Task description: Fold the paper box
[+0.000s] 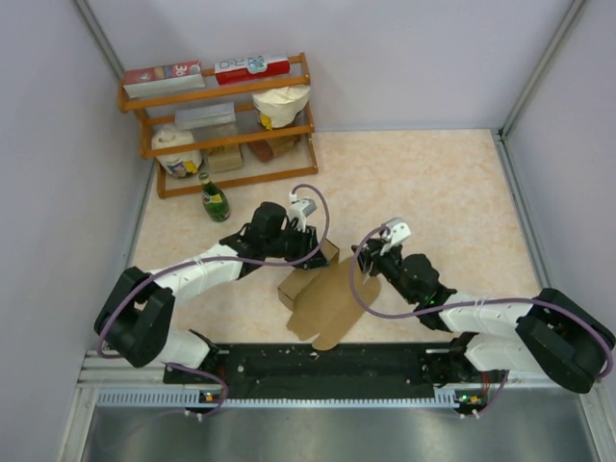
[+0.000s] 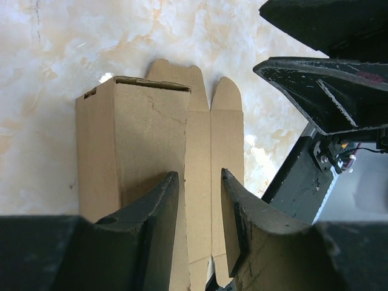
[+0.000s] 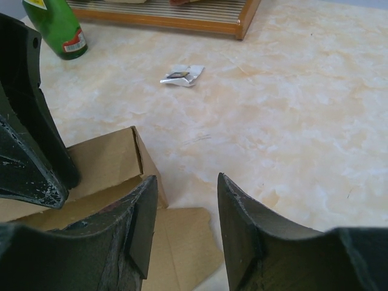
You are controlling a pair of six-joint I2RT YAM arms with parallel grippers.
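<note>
The left gripper has its fingers nearest the lens, jaws narrowly apart over a flat panel of the paper box, nothing pinched. The box lies beneath and ahead of those fingertips. Its long axis runs straight out from them, with the raised tube section to their left and the rounded flaps at the far end. The right gripper is parted and empty, close beside the left one, above a box flap. Ahead of it lie a white scrap, a green bottle and a wooden shelf.
</note>
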